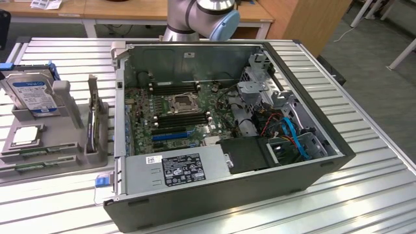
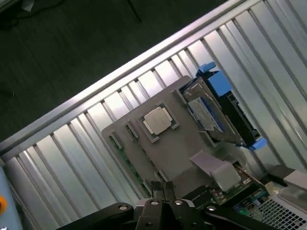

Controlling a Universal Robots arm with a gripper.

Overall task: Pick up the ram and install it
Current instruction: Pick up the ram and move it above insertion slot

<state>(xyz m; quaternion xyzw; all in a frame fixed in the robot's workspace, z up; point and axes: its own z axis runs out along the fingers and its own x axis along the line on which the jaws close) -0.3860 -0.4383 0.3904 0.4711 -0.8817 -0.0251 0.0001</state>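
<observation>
Work surface: a slatted metal table (image 1: 364, 161) carries an open computer case (image 1: 305, 180) and, on the exterior view's left, a grey parts tray (image 1: 65, 156).

Gripper (image 2: 163, 186): in the wrist view the jaws are closed together, tip against tip, with nothing between them. They sit over the near edge of the tray, close to the ends of the memory sticks. Whether they touch anything cannot be told. The arm (image 1: 208, 17) is seen at the far side of the case in the exterior view.

Task item: the ram (image 1: 40, 150) lies flat in a slot of the tray, outside the case, as a long green strip (image 2: 128, 163) running along the tray's edge. A second stick (image 1: 36, 166) lies just beside it, parallel, in the next slot. Neither is gripped.

Other tray contents: a square silver processor chip (image 2: 157, 120) rests in its recess near the sticks. A hard drive (image 1: 31, 95) with a blue bracket (image 2: 216, 84) leans tilted in a holder. An expansion card (image 1: 96, 122) stands on edge between the drive and the case.

Case interior: the motherboard (image 1: 146, 114) lies flat, with black memory slots (image 1: 185, 119) beside the processor socket (image 1: 179, 102). A labelled power supply (image 1: 175, 168) sits at the near wall. Blue cables (image 1: 295, 139) run in the bay on the exterior view's right.
</observation>
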